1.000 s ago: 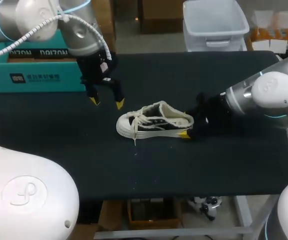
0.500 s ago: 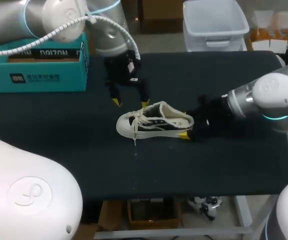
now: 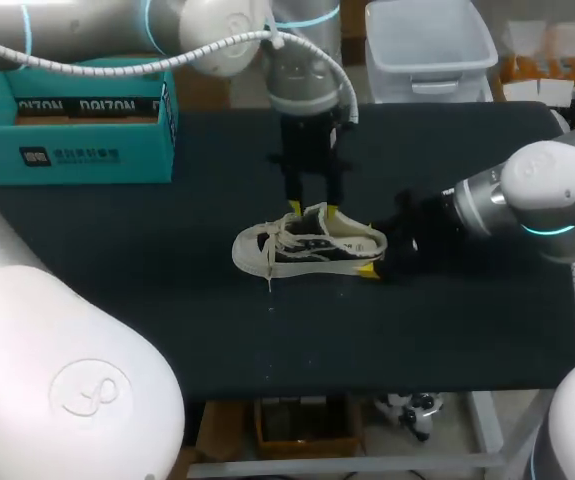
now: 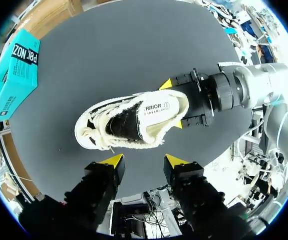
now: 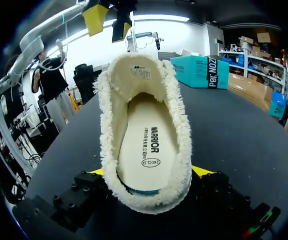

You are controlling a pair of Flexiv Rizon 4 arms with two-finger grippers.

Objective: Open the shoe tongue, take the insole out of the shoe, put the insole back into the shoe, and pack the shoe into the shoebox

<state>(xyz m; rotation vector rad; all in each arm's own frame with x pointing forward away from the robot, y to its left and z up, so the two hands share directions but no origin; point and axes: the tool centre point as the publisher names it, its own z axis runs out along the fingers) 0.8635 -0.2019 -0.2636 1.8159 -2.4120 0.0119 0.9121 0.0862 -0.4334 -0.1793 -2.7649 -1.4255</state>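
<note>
A cream and black sneaker [image 3: 307, 243] with a fleece lining lies on its sole mid-table, toe to the left. Its white insole [image 5: 146, 145] lies inside, and the tongue [image 5: 139, 74] stands up at the far end. My right gripper [image 3: 372, 252] is at the heel. In the right wrist view the heel sits between that gripper's [image 5: 149, 172] two fingers, which press it from both sides. My left gripper [image 3: 313, 210] hangs just above the laces, open with nothing between its fingers. The left wrist view looks down past that gripper [image 4: 144, 161] on the shoe [image 4: 133, 120].
A teal shoebox [image 3: 72, 125] stands open at the table's back left corner, also seen as the shoebox [image 4: 13, 75] in the left wrist view. Dark table surface [image 3: 117, 280] lies bare in front of and left of the shoe.
My left arm has swung right from near the shoebox to directly over the shoe, and its fingers have narrowed. The right arm and the shoe have stayed in place.
</note>
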